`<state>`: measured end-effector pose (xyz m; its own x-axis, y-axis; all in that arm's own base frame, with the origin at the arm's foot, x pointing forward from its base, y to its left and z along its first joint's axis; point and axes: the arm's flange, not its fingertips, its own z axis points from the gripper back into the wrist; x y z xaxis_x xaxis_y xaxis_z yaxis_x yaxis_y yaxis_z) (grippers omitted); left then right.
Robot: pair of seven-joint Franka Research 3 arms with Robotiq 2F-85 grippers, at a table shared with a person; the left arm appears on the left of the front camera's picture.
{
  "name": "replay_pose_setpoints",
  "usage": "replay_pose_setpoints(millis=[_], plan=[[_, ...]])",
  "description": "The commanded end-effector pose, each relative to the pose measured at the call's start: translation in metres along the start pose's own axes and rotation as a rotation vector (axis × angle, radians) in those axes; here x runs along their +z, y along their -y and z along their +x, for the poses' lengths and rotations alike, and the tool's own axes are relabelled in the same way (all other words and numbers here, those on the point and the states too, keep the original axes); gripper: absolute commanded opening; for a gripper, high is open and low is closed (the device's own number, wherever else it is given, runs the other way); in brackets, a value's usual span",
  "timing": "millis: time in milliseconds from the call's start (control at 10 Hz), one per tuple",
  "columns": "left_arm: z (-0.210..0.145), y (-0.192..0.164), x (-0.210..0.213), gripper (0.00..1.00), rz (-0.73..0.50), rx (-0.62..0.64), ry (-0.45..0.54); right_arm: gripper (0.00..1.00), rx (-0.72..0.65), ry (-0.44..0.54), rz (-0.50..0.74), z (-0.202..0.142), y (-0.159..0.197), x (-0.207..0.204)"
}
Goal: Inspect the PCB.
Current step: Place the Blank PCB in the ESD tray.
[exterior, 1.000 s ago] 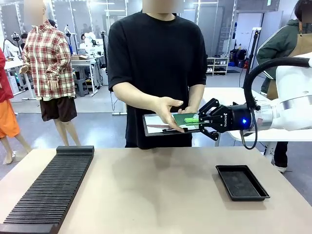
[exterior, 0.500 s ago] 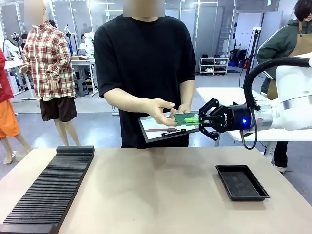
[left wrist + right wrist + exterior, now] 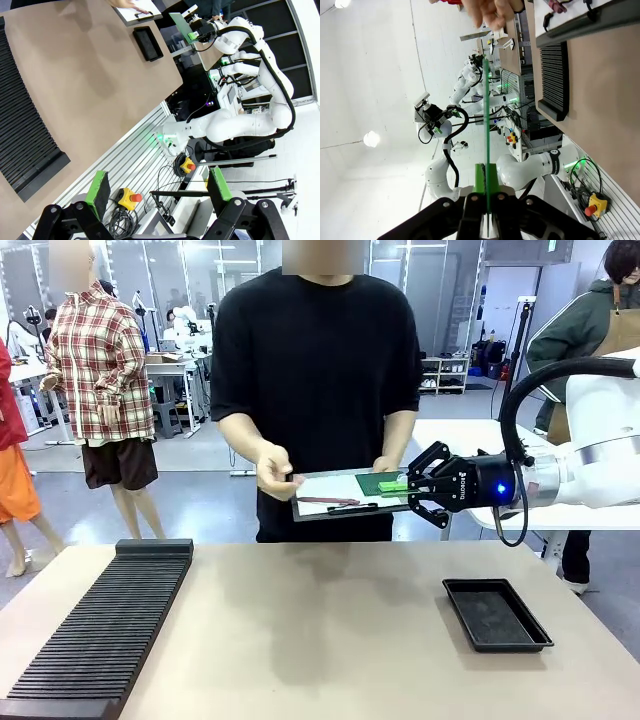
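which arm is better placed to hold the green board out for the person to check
Likely the right arm: its jaws are shut on the thin green rectangular PCB, held up beside the person's white-paper clipboard. The left arm's jaws stand open and empty, far back from the person.

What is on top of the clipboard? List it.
The clipboard carries white paper, a dark pen-like item and a thin reddish one. Its right end is covered by the PCB in the right end effector, so that part cannot be checked.
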<state>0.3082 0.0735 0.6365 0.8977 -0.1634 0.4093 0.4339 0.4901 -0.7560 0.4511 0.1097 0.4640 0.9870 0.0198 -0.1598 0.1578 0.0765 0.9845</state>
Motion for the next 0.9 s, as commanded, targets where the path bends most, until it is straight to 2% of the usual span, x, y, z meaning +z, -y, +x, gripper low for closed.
replay_pose_setpoints(millis=[0,500,600,700,800], plan=[[0.003,0.001,0.002,1.0,0.005,0.002,-0.007,0.0,0.005,-0.003,-0.001,-0.001,-0.003,-0.002],[0.003,0.001,0.002,1.0,0.005,0.002,-0.007,0.0,0.005,-0.003,-0.001,-0.001,-0.003,-0.002],[0.003,0.001,0.002,1.0,0.005,0.002,-0.007,0.03,0.0,0.0,0.0,0.0,0.0,0.0],[0.003,0.001,0.002,1.0,0.005,0.002,-0.007,0.03,0.069,0.063,-0.07,-0.004,-0.007,0.015],[0.003,0.001,0.002,1.0,0.005,0.002,-0.007,0.03,0.093,0.066,-0.16,-0.012,-0.007,0.035]])
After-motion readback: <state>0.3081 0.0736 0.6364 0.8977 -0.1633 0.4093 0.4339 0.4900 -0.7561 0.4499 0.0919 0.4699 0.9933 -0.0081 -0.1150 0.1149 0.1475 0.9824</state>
